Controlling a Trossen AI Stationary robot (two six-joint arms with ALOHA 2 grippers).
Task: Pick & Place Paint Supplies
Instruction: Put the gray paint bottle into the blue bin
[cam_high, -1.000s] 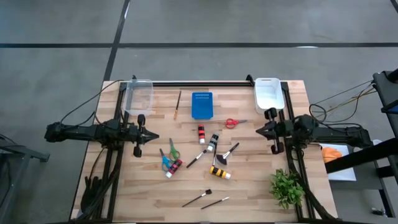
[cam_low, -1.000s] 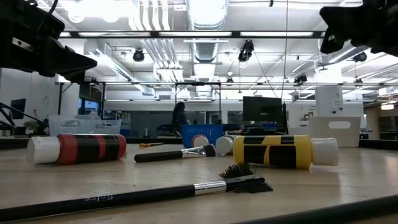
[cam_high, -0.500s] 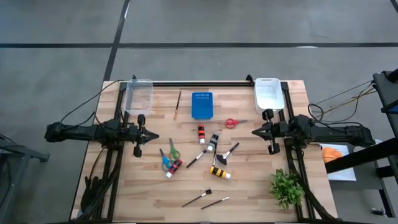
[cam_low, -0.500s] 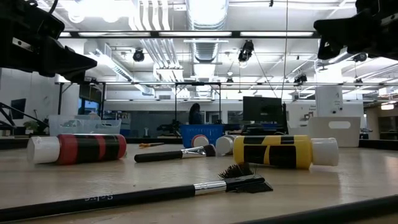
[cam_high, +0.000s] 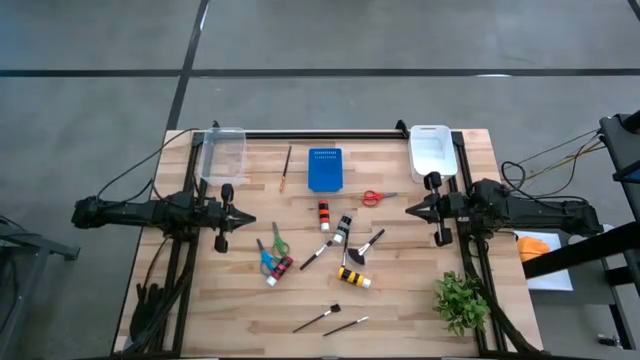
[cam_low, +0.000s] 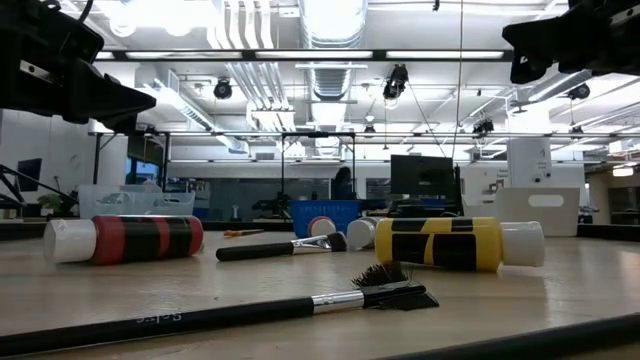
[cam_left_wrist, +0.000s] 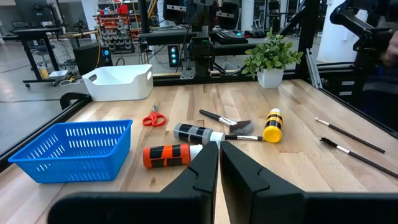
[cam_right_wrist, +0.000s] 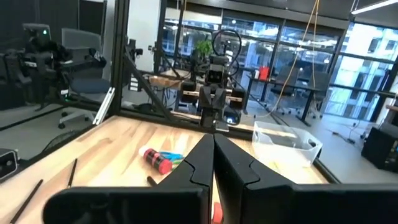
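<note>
The paint supplies lie loose in the middle of the table: a red-and-black bottle (cam_high: 324, 213), a black-and-white bottle (cam_high: 343, 229), a yellow-and-black bottle (cam_high: 353, 277) and another red bottle (cam_high: 281, 269). With them are red scissors (cam_high: 372, 198), green scissors (cam_high: 277, 240), blue scissors (cam_high: 266, 260), several dark brushes (cam_high: 368, 243) and a wooden-handled brush (cam_high: 286, 168). My left gripper (cam_high: 245, 215) hovers shut above the table, left of the pile. My right gripper (cam_high: 408, 210) hovers shut to its right, near the red scissors. Neither holds anything.
A blue basket (cam_high: 324, 169) sits at the far middle, a clear bin (cam_high: 222, 153) at the far left corner and a white bin (cam_high: 431, 150) at the far right. A green plant (cam_high: 461, 301) stands at the near right. Two brushes (cam_high: 330, 321) lie near the near edge.
My right gripper has edged slightly toward the table's left, closer to the pile, staying shut. The left arm and all the supplies have kept still.
</note>
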